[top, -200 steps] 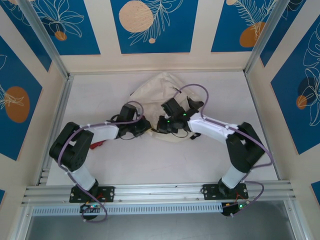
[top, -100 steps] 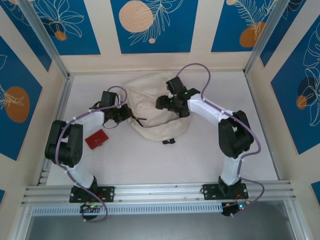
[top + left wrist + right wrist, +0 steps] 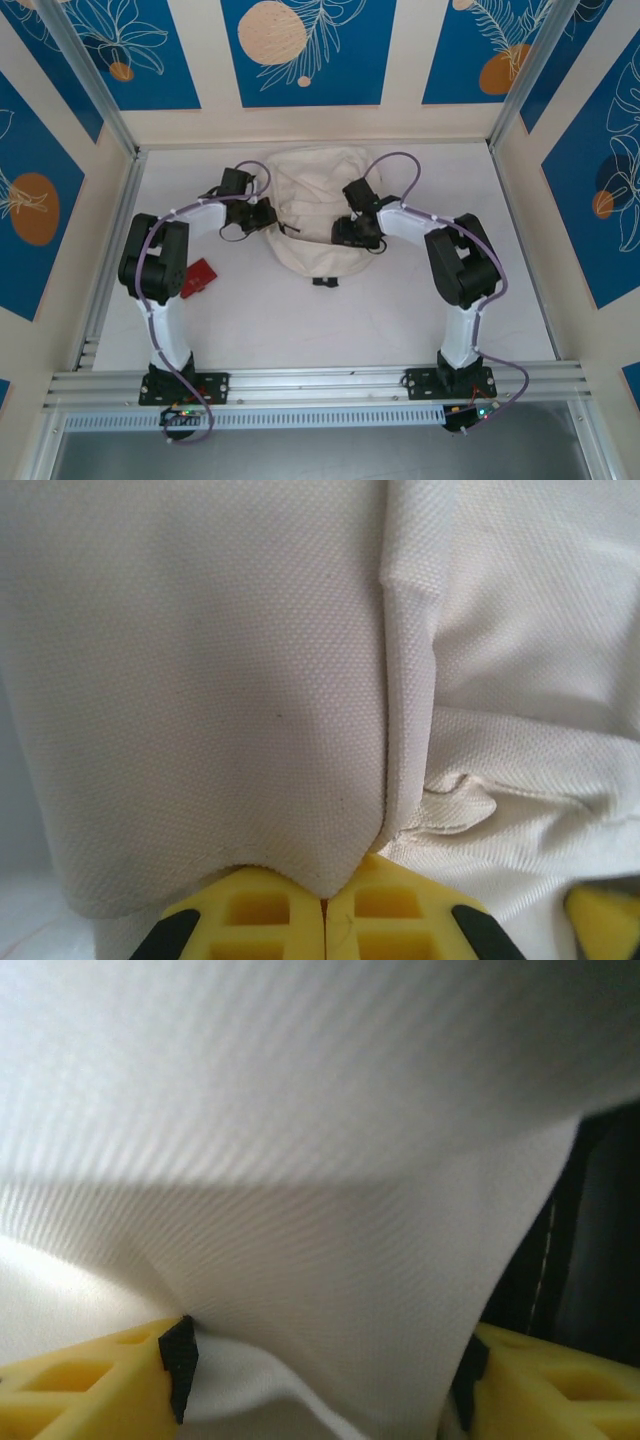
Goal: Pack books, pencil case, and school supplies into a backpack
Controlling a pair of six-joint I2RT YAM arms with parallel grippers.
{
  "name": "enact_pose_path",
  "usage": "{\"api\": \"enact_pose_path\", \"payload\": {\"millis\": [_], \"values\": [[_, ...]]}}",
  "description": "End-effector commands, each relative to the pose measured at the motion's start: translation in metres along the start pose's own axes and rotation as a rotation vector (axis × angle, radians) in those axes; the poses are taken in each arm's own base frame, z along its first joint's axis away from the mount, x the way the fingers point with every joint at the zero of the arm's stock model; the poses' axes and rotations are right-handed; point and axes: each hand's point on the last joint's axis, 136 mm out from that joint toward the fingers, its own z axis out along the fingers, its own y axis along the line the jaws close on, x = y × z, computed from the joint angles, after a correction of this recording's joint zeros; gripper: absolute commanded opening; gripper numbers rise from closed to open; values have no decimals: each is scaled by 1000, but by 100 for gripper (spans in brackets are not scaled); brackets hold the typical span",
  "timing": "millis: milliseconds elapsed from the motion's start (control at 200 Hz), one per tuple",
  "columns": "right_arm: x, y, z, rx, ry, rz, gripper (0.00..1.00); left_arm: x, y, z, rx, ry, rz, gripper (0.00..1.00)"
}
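Note:
The cream backpack [image 3: 312, 190] lies flat at the back middle of the table, with a short black strap end [image 3: 322, 282] at its near edge. My left gripper [image 3: 262, 215] is at the bag's left edge. In the left wrist view its yellow fingers [image 3: 260, 915] are pressed together, and this gripper [image 3: 325, 880] is shut on a fold of the bag's canvas [image 3: 230, 680]. My right gripper [image 3: 350, 232] rests on the bag's near right part. This gripper [image 3: 322, 1365] has its jaws wide apart, with canvas [image 3: 330, 1210] bulging between the pads. The books are out of view.
A flat red rectangular item [image 3: 200, 277], possibly the pencil case, lies on the table left of the bag, beside the left arm's elbow. Aluminium rails [image 3: 115, 250] and panel walls close the table on three sides. The white tabletop [image 3: 330, 320] stretches in front of the bag.
The bag has been spread flatter. Both grippers moved back. The right gripper's jaws have opened; the left stays shut on canvas.

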Motion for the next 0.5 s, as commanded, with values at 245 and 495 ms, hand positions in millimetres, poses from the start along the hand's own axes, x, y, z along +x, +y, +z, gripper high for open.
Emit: {"api": "enact_pose_path", "payload": {"millis": [245,495], "values": [[156,41,-42,-207,269,144,69,-8,-73,21,123,57,190,17],[73,60,-127,-318,-71,-8,69,-24,-78,-56,-4,-51,230,55]]}}
